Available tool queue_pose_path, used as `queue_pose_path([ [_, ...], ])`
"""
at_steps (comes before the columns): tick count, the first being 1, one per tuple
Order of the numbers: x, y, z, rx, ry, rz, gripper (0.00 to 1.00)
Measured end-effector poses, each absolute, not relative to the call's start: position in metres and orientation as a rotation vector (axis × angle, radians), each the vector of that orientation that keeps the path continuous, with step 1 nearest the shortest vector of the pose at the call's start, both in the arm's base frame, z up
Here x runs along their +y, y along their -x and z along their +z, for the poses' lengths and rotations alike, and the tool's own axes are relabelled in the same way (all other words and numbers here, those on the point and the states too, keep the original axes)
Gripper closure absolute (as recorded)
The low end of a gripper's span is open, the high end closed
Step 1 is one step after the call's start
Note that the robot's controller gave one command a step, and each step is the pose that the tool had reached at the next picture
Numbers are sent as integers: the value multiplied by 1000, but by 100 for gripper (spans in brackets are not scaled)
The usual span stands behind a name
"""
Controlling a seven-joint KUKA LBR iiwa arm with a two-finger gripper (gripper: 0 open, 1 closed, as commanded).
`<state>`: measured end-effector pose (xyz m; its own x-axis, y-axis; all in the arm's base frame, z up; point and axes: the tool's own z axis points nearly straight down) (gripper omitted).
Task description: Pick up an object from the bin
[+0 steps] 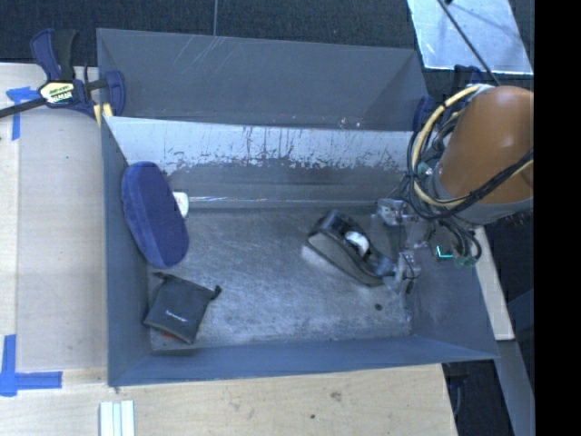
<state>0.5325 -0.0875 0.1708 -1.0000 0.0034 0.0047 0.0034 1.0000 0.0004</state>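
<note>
Orange-covered arm (486, 143) being held low at right.
The gripper (406, 272) is being pointed downward beneath the cable-wrapped wrist (419, 218).

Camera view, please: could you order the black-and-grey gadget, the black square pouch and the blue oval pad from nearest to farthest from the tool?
1. The black-and-grey gadget, on the floor right of middle, just beside the tool.
2. The black square pouch, in the front-left corner.
3. The blue oval pad, by the left wall, a little farther than the pouch.

Finding the gripper (406, 278) hanging low at the right of the grey bin (272, 352), just beside a dark flat gadget (343, 248) with a white round part; seeing a blue oval pad (154, 212) and a dark square pouch (177, 309) lying far left.
</note>
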Motion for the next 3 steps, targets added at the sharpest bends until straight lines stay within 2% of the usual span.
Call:
queue_pose_path([
  [1, -82, -561, 80, -3132, 175, -1, 0],
  [2, -84, -562, 85, -3138, 176, 2, 100],
  [3, -84, -565, 214, -3146, 52, 3, 100],
])
